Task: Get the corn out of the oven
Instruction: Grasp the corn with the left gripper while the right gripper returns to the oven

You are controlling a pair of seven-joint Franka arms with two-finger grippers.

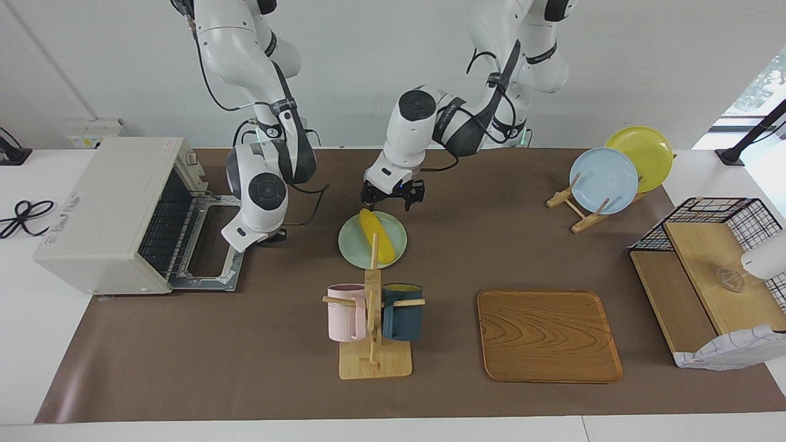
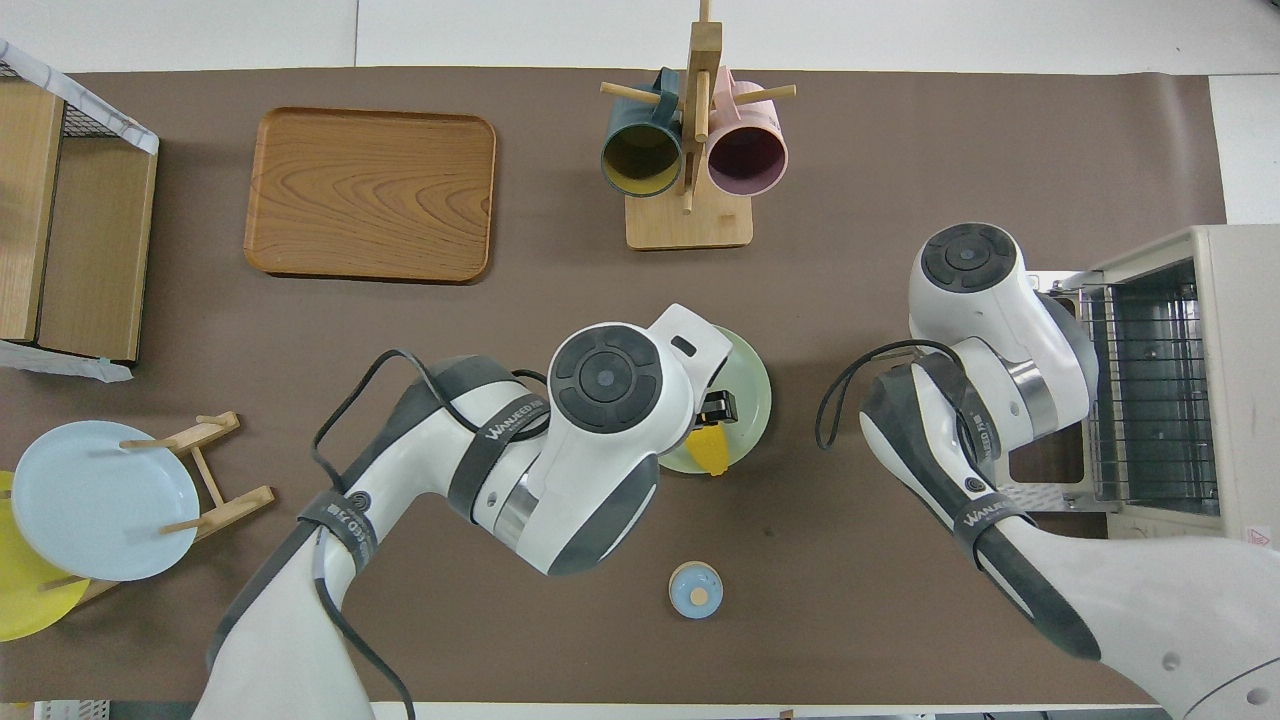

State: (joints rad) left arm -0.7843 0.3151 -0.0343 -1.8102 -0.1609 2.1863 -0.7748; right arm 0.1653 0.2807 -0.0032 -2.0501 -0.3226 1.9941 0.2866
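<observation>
The yellow corn (image 1: 376, 236) lies on a pale green plate (image 1: 353, 245), outside the oven (image 1: 110, 202); only its tip (image 2: 712, 456) shows in the overhead view. The cream oven (image 2: 1235, 400) stands at the right arm's end of the table. Its door (image 1: 212, 245) is folded down flat and its rack is bare. My left gripper (image 1: 391, 199) hangs open just over the corn's end nearer the robots, without touching it. My right gripper (image 1: 274, 235) is shut with nothing in it, low over the mat between the open door and the plate.
A wooden mug rack (image 1: 373, 319) with a pink and a dark blue mug stands farther from the robots than the plate. Toward the left arm's end are a wooden tray (image 1: 548, 334), a plate stand (image 1: 605, 181) and a wire shelf (image 1: 712, 276). A small blue bell (image 2: 695, 590) sits near the robots.
</observation>
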